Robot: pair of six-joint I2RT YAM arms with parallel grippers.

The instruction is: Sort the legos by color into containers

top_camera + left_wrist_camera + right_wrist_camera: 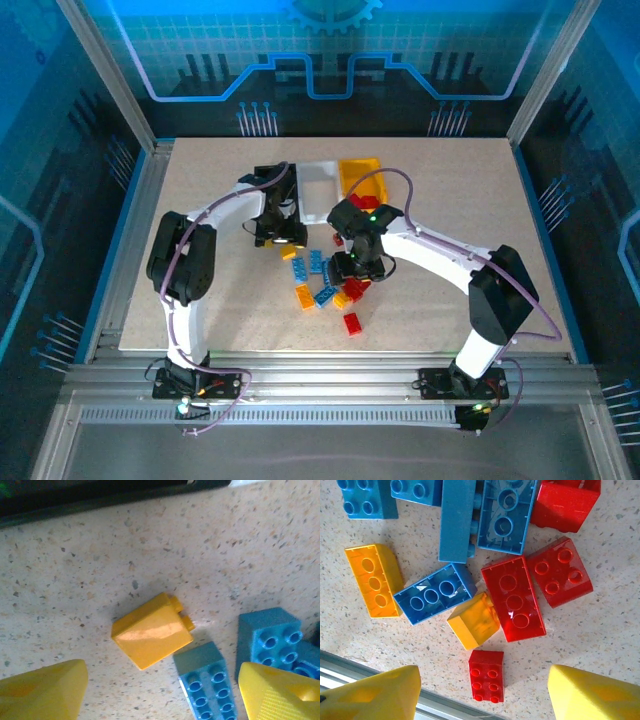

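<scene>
The legos lie in a loose pile (322,282) at mid-table, in red, blue and orange-yellow. The containers stand at the back: a black bin (272,178) partly behind my left arm, a white bin (318,184) and an orange-yellow bin (360,176). My left gripper (281,238) (160,695) is open over the table, with an orange-yellow brick (151,630) just ahead of its fingers and a blue brick (209,680) between them. My right gripper (357,266) (485,695) is open, its fingers standing either side of a small red brick (486,675).
More bricks crowd ahead of the right gripper: a long red one (514,598), an orange-yellow one (474,620) and a blue one (436,593). A lone red brick (352,323) lies nearer the front. A metal rail (445,711) marks the table edge.
</scene>
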